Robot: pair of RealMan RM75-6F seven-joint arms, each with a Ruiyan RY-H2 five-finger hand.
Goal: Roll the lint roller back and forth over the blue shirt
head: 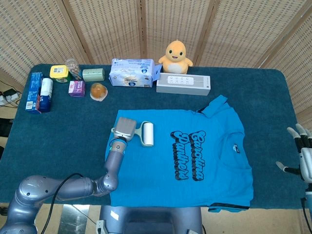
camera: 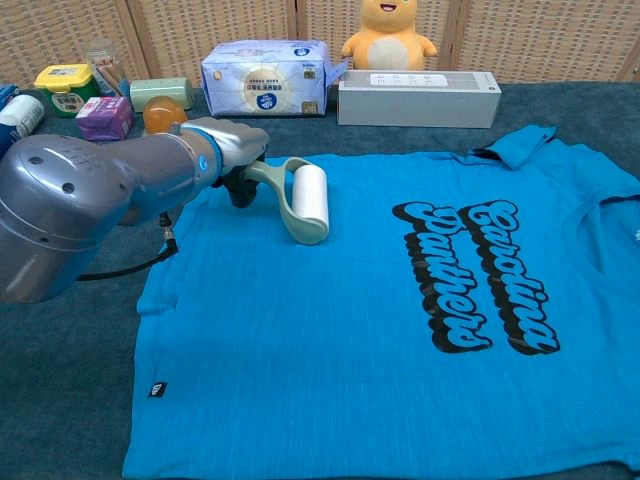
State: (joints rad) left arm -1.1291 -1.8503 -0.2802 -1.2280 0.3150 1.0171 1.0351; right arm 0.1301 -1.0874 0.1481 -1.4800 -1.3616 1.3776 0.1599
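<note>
My left hand is wrapped around the handle of the lint roller, fingers closed on it; the chest view shows the grey-green handle coming out of my grip. The white roll lies flat on the blue shirt, in the plain fabric at about 10 o'clock from the shirt's middle, near the hem edge on that side and well clear of the black lettering. Roll axis runs 12 to 6 in the head view, so travel is along the 9–3 line.

Step in hand, as I judge it: mid-stroke in the rolling, partway through a pass toward 9 o'clock. Plenty of shirt not obviously covered, so I'd call the task partway along.

Next move calls for carrying on toward 9 o'clock, keeping the roll pressed flat and even so the thin fabric doesn't bunch or drag under the sticky sheet. Watch the print and the folded sleeve at 1 o'clock.

My right hand sits idle at the far 3 o'clock edge of the table, off the shirt, fingers spread, holding nothing. It could pin the shirt if the fabric starts lifting.
</note>
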